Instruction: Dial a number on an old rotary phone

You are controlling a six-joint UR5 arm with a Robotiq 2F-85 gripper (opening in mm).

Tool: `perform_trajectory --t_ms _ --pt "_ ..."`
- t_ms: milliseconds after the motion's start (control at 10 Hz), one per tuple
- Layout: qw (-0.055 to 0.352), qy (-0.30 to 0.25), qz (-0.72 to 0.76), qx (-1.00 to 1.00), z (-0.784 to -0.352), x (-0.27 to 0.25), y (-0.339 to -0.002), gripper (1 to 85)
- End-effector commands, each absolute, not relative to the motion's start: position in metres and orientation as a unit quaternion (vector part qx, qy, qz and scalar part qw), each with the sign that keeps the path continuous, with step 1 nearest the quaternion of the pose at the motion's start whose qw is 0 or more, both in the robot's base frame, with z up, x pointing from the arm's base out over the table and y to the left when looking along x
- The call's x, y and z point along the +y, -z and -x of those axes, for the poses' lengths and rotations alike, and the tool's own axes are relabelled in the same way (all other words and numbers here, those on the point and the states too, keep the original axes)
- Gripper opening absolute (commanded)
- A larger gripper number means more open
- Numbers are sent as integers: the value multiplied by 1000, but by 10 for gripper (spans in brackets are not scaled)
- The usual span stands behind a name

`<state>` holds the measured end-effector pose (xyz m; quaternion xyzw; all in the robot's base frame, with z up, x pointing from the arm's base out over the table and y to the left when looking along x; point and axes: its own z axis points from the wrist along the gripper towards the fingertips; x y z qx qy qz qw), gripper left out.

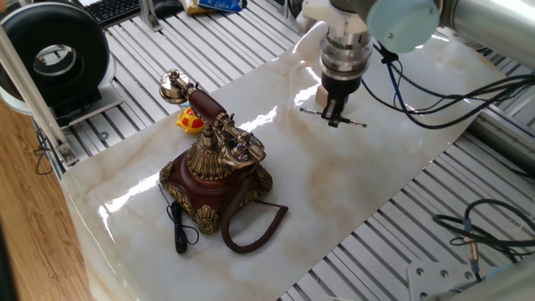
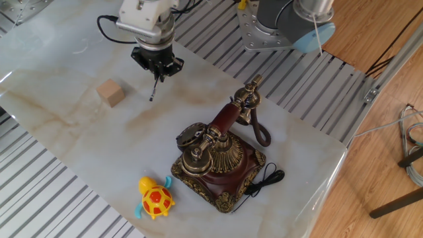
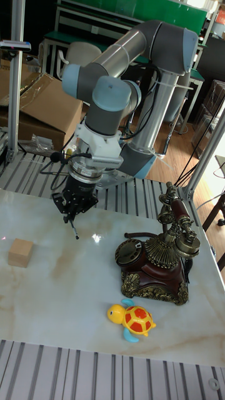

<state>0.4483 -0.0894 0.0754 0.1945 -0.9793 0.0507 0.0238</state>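
Going left to right in the tall fixed view, a small wooden block (image 3: 20,252) sits on the marble tabletop (image 3: 56,294), below and left of the gripper (image 3: 70,216). The gripper hangs above the table with its fingers closed on a thin silver stylus (image 3: 73,229), held crosswise at its middle and roughly level; the grip looks firm, though the fingers are too small here to be sure. The stylus can likely serve as a fingertip for the dial holes. Right of and below the gripper, well apart, stands the old rotary phone (image 3: 156,259), its dial (image 3: 129,251) facing the gripper's side and its handset (image 3: 177,220) resting on the cradle. A yellow toy turtle (image 3: 132,319) lies just in front of the phone's base.
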Motion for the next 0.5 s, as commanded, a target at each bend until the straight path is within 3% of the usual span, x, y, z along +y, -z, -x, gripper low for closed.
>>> perform_trajectory --t_ms 0,400 --pt "29 -56 -183 -981 -448 -83 -78 13" --pt "40 -75 -232 -969 -449 -89 -84 13"
